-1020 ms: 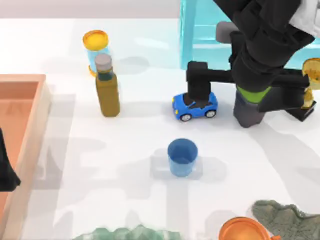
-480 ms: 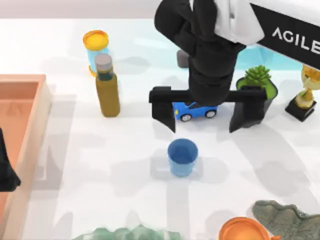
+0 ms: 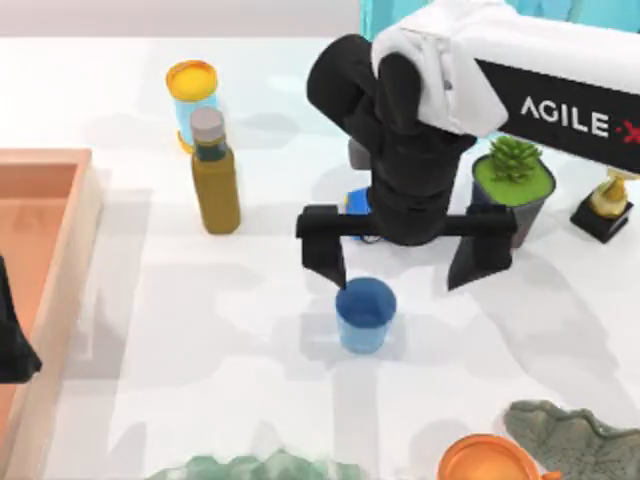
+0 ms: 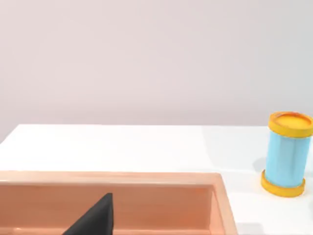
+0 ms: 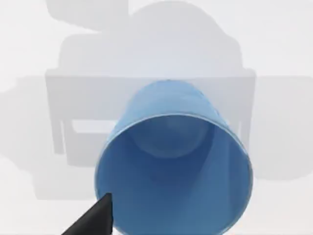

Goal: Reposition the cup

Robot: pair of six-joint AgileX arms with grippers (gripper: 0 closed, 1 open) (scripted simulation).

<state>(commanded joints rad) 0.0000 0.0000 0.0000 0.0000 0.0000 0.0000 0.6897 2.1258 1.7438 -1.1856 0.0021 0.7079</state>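
The cup (image 3: pixel 365 311) is a small plain blue one, upright and empty on the white table, a little in front of the middle. My right gripper (image 3: pixel 398 280) hangs open just behind and above it. Its left finger (image 3: pixel 326 252) is over the cup's back-left rim and its right finger (image 3: pixel 478 255) is well off to the right. In the right wrist view I look straight down into the cup (image 5: pixel 172 172), with a black fingertip (image 5: pixel 94 220) beside its rim. My left gripper (image 3: pixel 12 335) is parked at the left edge over the tray.
An orange tray (image 3: pixel 62 210) lines the left side. An olive bottle (image 3: pixel 214 180) and a light-blue cylinder with a yellow lid (image 3: pixel 192 92) stand back left. A potted plant (image 3: pixel 514 172), a trophy (image 3: pixel 608 205) and an orange bowl (image 3: pixel 484 462) are on the right. The toy car (image 3: pixel 356 200) is mostly under my arm.
My right arm has swung from the back right toward the left and forward, passing over the toy car, and its open gripper now hangs over the cup's rear. The cup has not moved.
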